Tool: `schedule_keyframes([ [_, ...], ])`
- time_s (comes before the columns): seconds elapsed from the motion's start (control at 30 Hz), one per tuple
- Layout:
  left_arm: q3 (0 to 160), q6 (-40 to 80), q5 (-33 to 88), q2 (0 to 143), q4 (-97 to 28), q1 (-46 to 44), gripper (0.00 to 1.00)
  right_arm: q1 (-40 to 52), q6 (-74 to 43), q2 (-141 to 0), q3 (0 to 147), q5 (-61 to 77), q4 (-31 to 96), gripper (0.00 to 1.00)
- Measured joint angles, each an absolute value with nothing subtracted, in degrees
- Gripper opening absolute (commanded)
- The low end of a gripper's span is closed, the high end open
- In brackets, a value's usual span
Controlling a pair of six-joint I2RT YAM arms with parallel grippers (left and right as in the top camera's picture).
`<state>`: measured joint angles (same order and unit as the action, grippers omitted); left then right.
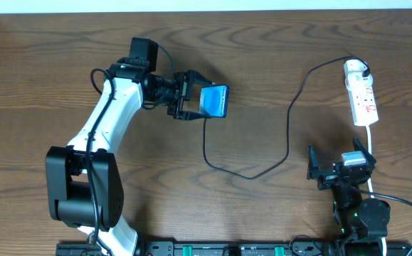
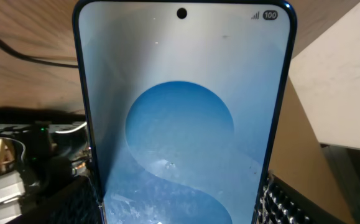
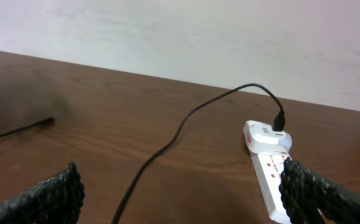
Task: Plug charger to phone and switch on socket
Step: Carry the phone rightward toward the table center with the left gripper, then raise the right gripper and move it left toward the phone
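My left gripper (image 1: 191, 96) is part open around the phone (image 1: 215, 100) and holds it above the table left of centre. The lit blue screen (image 2: 180, 124) fills the left wrist view, with a finger (image 2: 285, 202) against its edge. The charger's black cable (image 1: 289, 124) runs from its white plug (image 1: 356, 69) in the socket (image 1: 363, 98) and loops to the left. Its connector tip (image 3: 46, 121) lies on the wood near the phone, apart from it. My right gripper (image 1: 337, 162) is open near the front edge, with nothing between its fingers (image 3: 319, 193). The socket (image 3: 268, 180) lies just ahead of it.
A thick white cord (image 1: 371, 153) runs from the socket's near end past my right arm toward the front. A black rail (image 1: 227, 249) lines the table's front edge. The pale wall (image 3: 180, 37) stands behind the far edge.
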<state>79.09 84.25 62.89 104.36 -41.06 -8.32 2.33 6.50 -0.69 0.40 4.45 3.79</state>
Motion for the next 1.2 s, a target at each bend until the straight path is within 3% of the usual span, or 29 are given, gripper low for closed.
schedule_keyframes([
  [0.33,79.1,85.6,62.9,104.4,-39.9,-8.3,0.72,2.3,5.9,-0.7,0.4,4.5,3.8,0.99],
  [0.8,79.1,85.7,62.9,104.4,-39.8,-8.3,0.72,2.3,-5.5,-1.1,0.4,6.8,3.6,0.99],
  [1.2,79.1,85.7,62.8,104.4,-39.7,-8.3,0.71,2.3,-7.7,-18.1,11.7,9.1,4.0,0.99],
])
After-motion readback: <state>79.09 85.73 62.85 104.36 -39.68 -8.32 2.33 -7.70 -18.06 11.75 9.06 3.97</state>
